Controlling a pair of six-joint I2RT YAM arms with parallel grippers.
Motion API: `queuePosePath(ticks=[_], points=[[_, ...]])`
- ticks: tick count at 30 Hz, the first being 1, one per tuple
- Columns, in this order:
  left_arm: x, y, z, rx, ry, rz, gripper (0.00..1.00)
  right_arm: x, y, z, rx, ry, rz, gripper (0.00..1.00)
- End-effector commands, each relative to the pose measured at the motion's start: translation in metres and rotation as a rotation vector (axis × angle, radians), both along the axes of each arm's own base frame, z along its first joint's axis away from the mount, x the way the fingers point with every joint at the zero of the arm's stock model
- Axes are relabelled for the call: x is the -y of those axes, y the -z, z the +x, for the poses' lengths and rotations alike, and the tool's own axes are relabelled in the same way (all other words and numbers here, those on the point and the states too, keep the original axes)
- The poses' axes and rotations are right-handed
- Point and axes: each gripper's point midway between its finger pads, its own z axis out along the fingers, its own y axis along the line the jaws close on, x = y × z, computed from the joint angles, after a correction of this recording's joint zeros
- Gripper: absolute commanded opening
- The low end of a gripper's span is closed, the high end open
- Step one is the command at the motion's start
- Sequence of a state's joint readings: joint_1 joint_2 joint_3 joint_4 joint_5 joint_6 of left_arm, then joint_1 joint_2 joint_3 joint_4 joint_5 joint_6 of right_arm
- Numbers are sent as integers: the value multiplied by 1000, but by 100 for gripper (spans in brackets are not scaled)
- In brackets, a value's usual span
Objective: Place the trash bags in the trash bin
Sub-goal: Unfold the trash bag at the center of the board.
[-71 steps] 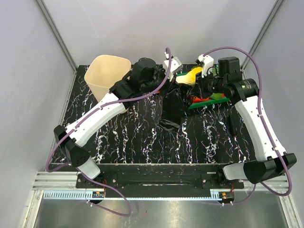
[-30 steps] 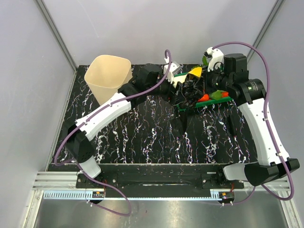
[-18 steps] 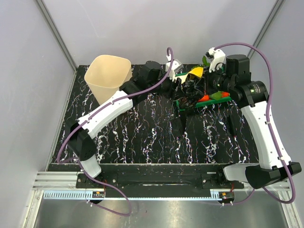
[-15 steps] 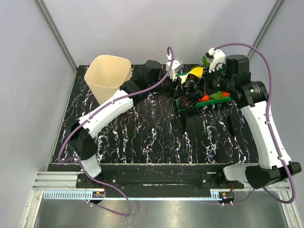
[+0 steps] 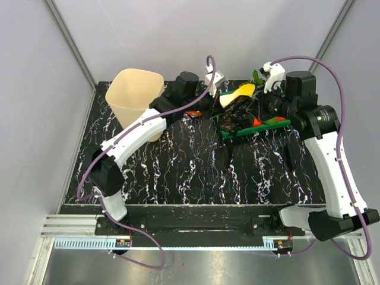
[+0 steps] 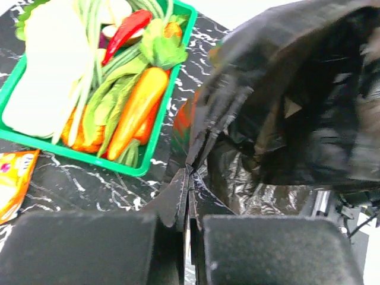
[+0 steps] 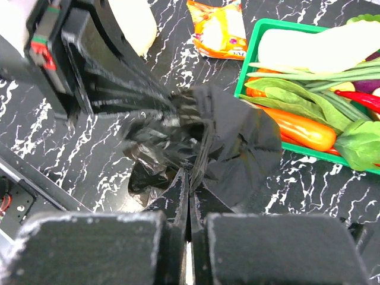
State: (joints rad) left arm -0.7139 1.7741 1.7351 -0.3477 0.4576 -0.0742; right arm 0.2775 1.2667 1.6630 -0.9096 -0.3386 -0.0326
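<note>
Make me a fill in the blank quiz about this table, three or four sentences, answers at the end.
1. The jaws of the left gripper and right gripper are shut on the black ____.
2. The vegetables lie in a ____ tray.
3. The bin stands at the table's far ____ corner.
4. The snack wrapper is ____.
Missing: bag; green; left; orange.

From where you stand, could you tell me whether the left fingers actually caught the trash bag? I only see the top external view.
Observer: Yes, the left wrist view shows the left fingers shut on a fold of the trash bag.
Operator: And the right fingers?
Observer: Shut on another fold of it, by the right wrist view.
Operator: Is the orange wrapper caught too?
Observer: No, it lies on the table, apart from the bag.
</note>
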Motion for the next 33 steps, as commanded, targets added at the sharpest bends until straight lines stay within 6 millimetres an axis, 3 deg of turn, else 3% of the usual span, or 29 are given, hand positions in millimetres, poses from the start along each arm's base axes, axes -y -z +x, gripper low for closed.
queuePosePath(ticks=[1, 11, 19, 25, 33], points=[[-27, -43, 17, 122, -43, -46, 0, 18, -15, -3, 84, 38, -69, 0], [-80, -83, 27, 277, -124, -8, 0, 44, -2, 0, 90, 108, -208, 0], [-115, -115, 32, 387, -183, 45, 0, 63, 20, 5, 59, 119, -356, 0], [-127, -139, 34, 424, -230, 17, 0, 63, 38, 3, 10, 70, -400, 0], [-139, -162, 41, 454, -277, -5, 0, 85, 38, 5, 46, 123, -512, 0]])
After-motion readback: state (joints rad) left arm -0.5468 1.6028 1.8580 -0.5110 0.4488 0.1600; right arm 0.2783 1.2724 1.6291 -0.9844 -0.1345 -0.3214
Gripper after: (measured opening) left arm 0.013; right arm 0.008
